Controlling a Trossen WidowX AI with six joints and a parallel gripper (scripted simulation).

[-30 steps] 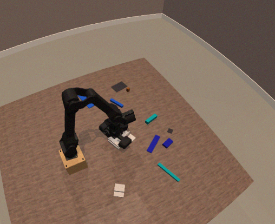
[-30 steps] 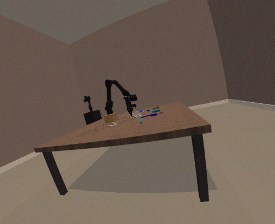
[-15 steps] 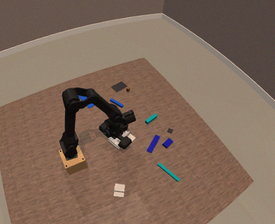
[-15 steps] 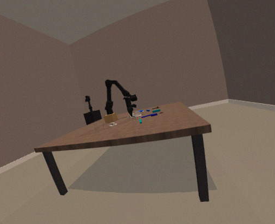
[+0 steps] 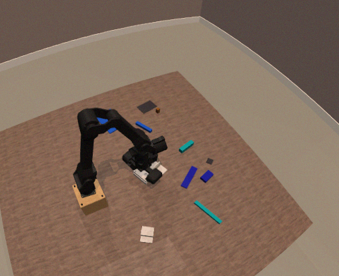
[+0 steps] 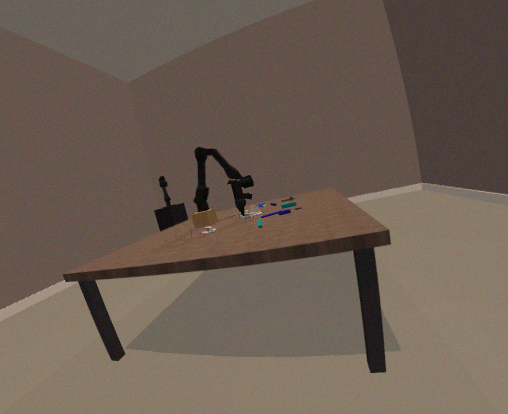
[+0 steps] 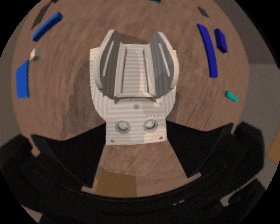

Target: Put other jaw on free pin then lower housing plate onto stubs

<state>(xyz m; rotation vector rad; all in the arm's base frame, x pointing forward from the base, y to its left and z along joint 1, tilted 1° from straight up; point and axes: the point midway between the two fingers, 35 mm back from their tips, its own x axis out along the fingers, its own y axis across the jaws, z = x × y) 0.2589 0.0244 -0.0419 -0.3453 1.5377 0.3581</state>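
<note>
My gripper [image 5: 143, 169] [image 6: 243, 215] [image 7: 135, 124] points down and is shut on the white housing plate [image 5: 140, 175] [image 7: 136, 136], with a finger at each side edge. Two round holes with raised rings show in the plate. Beyond and below it, the ridged white base [image 5: 163, 169] [image 7: 94, 80] lies on the table. The left jaw [image 7: 109, 65] and right jaw [image 7: 164, 65], pale and curved with slots, stand nearly mirrored on the base. The plate hides the pins, stubs and gear teeth, so meshing and any gap under the plate cannot be told.
Two small white pieces [image 5: 147, 234] lie near the front. Dark blue blocks [image 5: 189, 177] [image 7: 209, 52] and teal bars [image 5: 208, 212] [image 5: 186, 146] lie right of the base. Brighter blue pieces [image 5: 143, 127] [image 7: 47, 27], a dark patch [image 5: 147, 107] and an orange cube [image 5: 157, 110] are farther back.
</note>
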